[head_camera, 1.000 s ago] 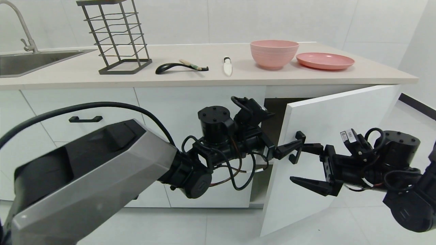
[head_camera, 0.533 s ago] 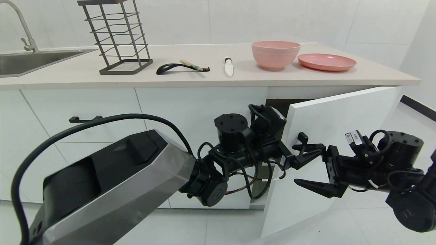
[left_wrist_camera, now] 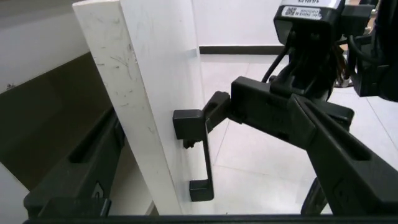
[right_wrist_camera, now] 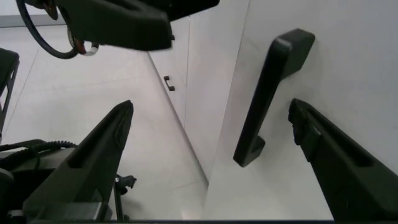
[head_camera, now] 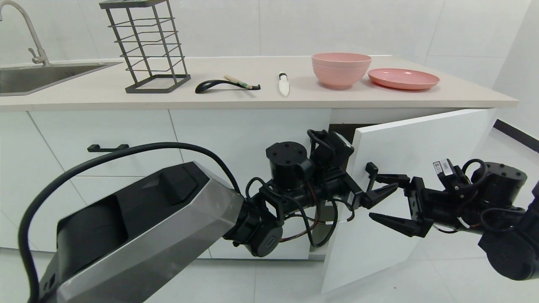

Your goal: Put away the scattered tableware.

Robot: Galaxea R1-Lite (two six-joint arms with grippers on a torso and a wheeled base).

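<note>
A white-tiled kitchen wall backs a long pale beige countertop (head_camera: 105,94) over white cabinets. At its left end sits a steel sink (head_camera: 42,78) with a curved chrome faucet (head_camera: 26,30). Beside the sink stands a tall black wire rack (head_camera: 147,46).

The scattered tableware all lies on the countertop. A black curved spoon (head_camera: 212,86) lies just right of the rack, with a pair of light wooden chopsticks (head_camera: 237,81) resting across its handle. A small white-bladed knife with a black handle (head_camera: 283,83) lies a little further right, apart from them. A round pink bowl (head_camera: 341,69) stands upright near the right end, and a flat pink plate (head_camera: 403,78) sits just beside it.

Below the bowl and plate, a white cabinet door (head_camera: 429,151) hangs partly open, showing a dark interior behind it. A black bar handle (right_wrist_camera: 273,93) is mounted upright near the door's free edge.

The left gripper (head_camera: 372,191) straddles that free edge with its fingers spread apart, one behind the door and one in front, close by the handle. The right gripper (right_wrist_camera: 211,112) faces the door front, its fingers wide apart with the handle between them. The handle is near one finger, but nothing is clamped. A second black bar handle (head_camera: 107,147) sits on a drawer front further left.
</note>
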